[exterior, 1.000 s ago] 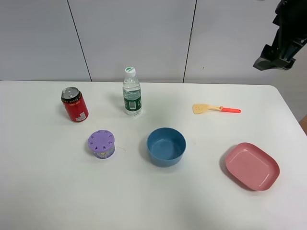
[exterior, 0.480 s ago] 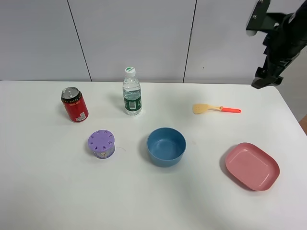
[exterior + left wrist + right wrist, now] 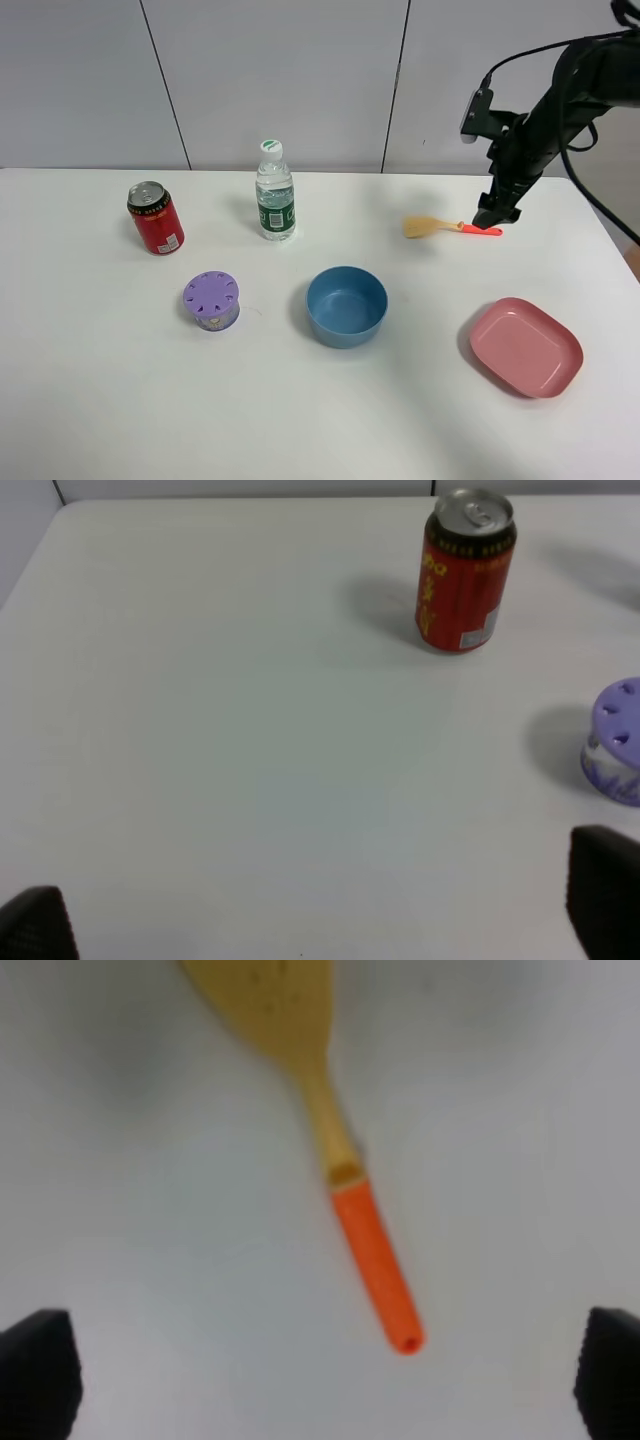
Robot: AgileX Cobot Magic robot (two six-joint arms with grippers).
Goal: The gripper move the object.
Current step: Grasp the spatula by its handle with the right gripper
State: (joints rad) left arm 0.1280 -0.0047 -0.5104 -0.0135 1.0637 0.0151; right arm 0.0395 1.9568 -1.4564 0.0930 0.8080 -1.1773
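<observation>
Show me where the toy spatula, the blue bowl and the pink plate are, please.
toy spatula (image 3: pixel 374 1265), right wrist view, on the orange handle.
blue bowl (image 3: pixel 346 338), exterior high view, on the front outer wall.
pink plate (image 3: pixel 525 346), exterior high view, on its bare middle.

Around the blue bowl: purple jar at 9 o'clock, red can at 10, water bottle upright at 11, pink plate at 3, all apart on the white table.

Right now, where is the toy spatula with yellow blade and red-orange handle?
Exterior high view: the spatula lies right of centre, behind the blue bowl, beneath the right gripper.
</observation>
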